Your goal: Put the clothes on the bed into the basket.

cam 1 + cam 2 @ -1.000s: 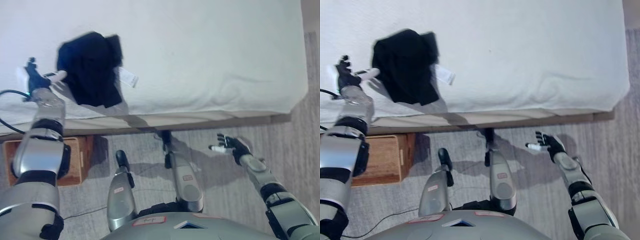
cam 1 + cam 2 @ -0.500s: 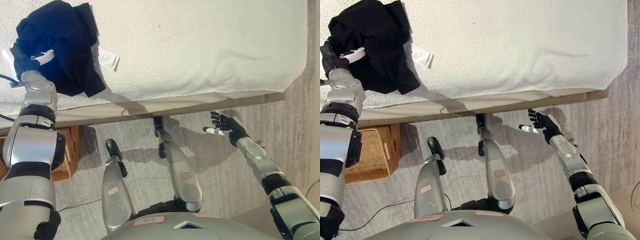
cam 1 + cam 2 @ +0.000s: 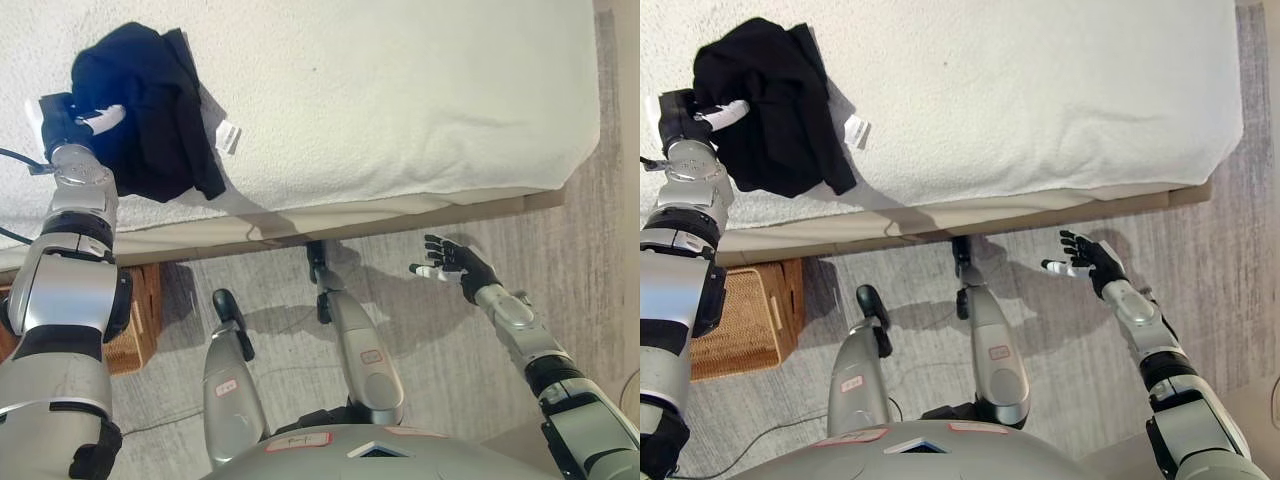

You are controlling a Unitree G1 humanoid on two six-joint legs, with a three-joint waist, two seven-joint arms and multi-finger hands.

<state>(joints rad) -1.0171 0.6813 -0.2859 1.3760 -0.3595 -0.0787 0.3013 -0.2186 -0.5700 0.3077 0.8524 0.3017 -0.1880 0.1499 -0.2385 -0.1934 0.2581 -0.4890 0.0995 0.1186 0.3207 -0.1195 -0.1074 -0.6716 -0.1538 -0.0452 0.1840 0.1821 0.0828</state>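
The left hand (image 3: 72, 118) grips the black garment (image 3: 150, 115) near the bed (image 3: 400, 90)'s left edge, ready for lifting to the basket (image 3: 745, 320), while the right hand (image 3: 1088, 266) hangs open-fingered, idle.

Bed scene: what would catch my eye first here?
A dark garment bunched at the near left edge of the white bed, with the robot's left hand closed on it. The right hand hangs open over the floor, and a wicker basket waits lower left.

Crumpled black cloth garment (image 3: 775, 105) with a little white tag (image 3: 855, 131); plain off-white textured bed cover (image 3: 400, 90); tan woven wicker basket (image 3: 745, 320); grey wood-grain floor (image 3: 1060, 350).
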